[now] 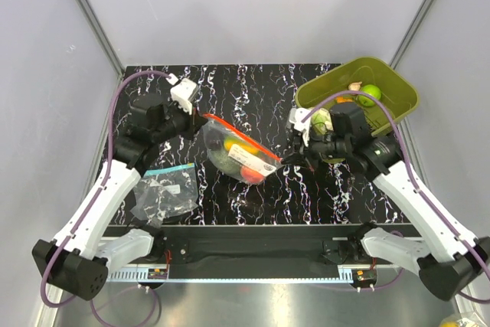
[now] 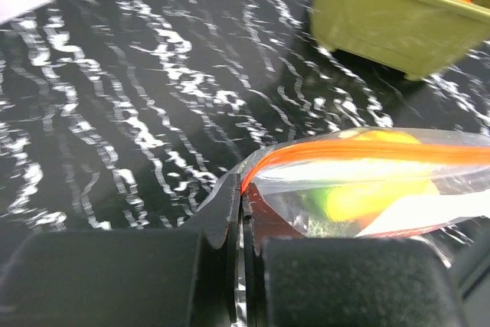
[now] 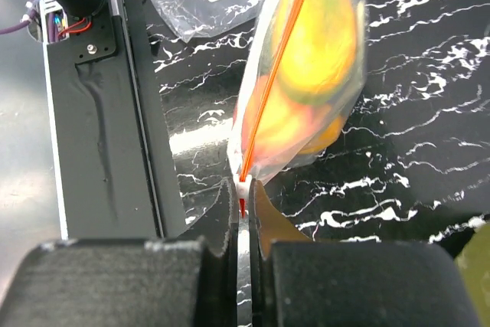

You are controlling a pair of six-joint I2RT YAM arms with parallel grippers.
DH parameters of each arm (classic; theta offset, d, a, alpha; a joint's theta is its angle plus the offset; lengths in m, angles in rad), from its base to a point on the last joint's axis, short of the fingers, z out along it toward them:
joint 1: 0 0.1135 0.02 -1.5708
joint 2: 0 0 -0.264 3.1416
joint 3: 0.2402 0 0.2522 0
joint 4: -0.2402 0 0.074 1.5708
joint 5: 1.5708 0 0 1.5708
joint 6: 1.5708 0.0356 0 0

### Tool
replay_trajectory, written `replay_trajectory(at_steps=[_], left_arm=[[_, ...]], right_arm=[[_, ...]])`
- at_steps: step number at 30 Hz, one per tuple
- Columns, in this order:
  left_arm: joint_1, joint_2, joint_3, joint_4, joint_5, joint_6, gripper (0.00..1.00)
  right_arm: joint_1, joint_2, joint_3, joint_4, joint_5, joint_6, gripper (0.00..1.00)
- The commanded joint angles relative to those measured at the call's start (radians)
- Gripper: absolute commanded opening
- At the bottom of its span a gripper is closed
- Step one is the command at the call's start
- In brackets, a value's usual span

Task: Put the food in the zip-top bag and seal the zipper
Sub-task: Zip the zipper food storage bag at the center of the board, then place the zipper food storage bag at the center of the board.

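The left gripper (image 2: 240, 212) and right gripper (image 3: 243, 198) each pinch one end of the zipper (image 1: 243, 137), holding the zip-top bag (image 1: 233, 155) of food (image 3: 314, 51) over the table (image 1: 253, 86), so next they likely press the strip shut.

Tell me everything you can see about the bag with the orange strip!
The zip-top bag is crinkly clear plastic, bulging with colourful toy food: yellow, orange, green and red pieces. A red-orange zipper runs across its mouth, pulled straight. The left gripper pinches one end of that strip and the right gripper the other, so the bag stretches between them over the black marbled table.
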Motion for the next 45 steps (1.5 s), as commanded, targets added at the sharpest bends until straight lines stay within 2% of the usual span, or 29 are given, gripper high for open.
replay_trajectory(at_steps=[1, 4, 6, 7, 10, 14, 15, 16, 19, 22, 27, 31, 37, 40, 41, 42, 43, 44, 45], left_arm=[[0.019, 0.015, 0.068, 0.087, 0.013, 0.003, 0.0], [0.016, 0.052, 0.086, 0.132, 0.132, -0.017, 0.0], [0.009, 0.098, 0.102, 0.175, 0.186, -0.035, 0.0], [-0.008, 0.122, 0.114, 0.184, 0.197, -0.064, 0.0], [-0.078, 0.249, 0.198, 0.195, 0.199, -0.064, 0.0], [-0.155, 0.456, 0.348, 0.291, 0.205, -0.074, 0.0], [-0.169, 0.492, 0.376, 0.304, 0.217, -0.092, 0.0], [-0.177, 0.527, 0.405, 0.314, 0.219, -0.104, 0.0], [-0.203, 0.653, 0.532, 0.315, 0.229, -0.138, 0.0], [-0.229, 0.737, 0.631, 0.334, 0.229, -0.169, 0.0], [-0.25, 0.822, 0.729, 0.266, 0.176, -0.212, 0.0], [-0.252, 0.825, 0.717, 0.265, 0.165, -0.23, 0.01], [-0.255, 0.862, 0.741, 0.244, 0.174, -0.264, 0.03], [-0.257, 0.859, 0.755, 0.216, 0.156, -0.256, 0.12], [-0.257, 0.854, 0.757, 0.209, 0.134, -0.25, 0.16], [-0.255, 0.851, 0.757, 0.204, 0.119, -0.247, 0.4], [-0.257, 0.842, 0.758, 0.194, 0.099, -0.244, 0.65], [-0.257, 0.836, 0.757, 0.186, 0.079, -0.239, 0.99], [-0.255, 0.826, 0.751, 0.184, 0.07, -0.238, 0.99]], right_arm=[[-0.008, -0.076, -0.025, -0.048, 0.058, 0.055, 0.0], [-0.008, -0.076, -0.015, -0.028, 0.105, 0.111, 0.0], [-0.008, -0.07, -0.008, 0.004, 0.202, 0.197, 0.0], [-0.008, -0.069, -0.004, 0.004, 0.228, 0.272, 0.0], [-0.007, -0.07, -0.027, 0.005, 0.21, 0.34, 0.0], [-0.01, -0.125, -0.09, 0.027, 0.311, 0.406, 0.0], [-0.013, -0.166, -0.106, 0.051, 0.352, 0.43, 0.0], [-0.016, -0.191, -0.146, 0.064, 0.468, 0.433, 0.0], [-0.04, -0.269, -0.214, 0.106, 0.684, 0.507, 0.0], [-0.086, -0.282, -0.251, 0.131, 0.769, 0.541, 0.0], [-0.209, -0.109, -0.125, 0.058, 0.66, 0.587, 0.0], [-0.318, -0.023, -0.053, 0.03, 0.569, 0.631, 0.0], [-0.342, 0.033, -0.024, 0.061, 0.598, 0.641, 0.0], [-0.346, 0.057, 0.005, 0.065, 0.59, 0.664, 0.01], [-0.347, 0.072, 0.015, 0.053, 0.59, 0.665, 0.19], [-0.347, 0.082, 0.036, 0.045, 0.59, 0.664, 0.38], [-0.347, 0.091, 0.048, 0.039, 0.59, 0.665, 0.62], [-0.347, 0.108, 0.076, 0.018, 0.589, 0.668, 0.99], [-0.347, 0.117, 0.093, 0.004, 0.572, 0.667, 1.0]])
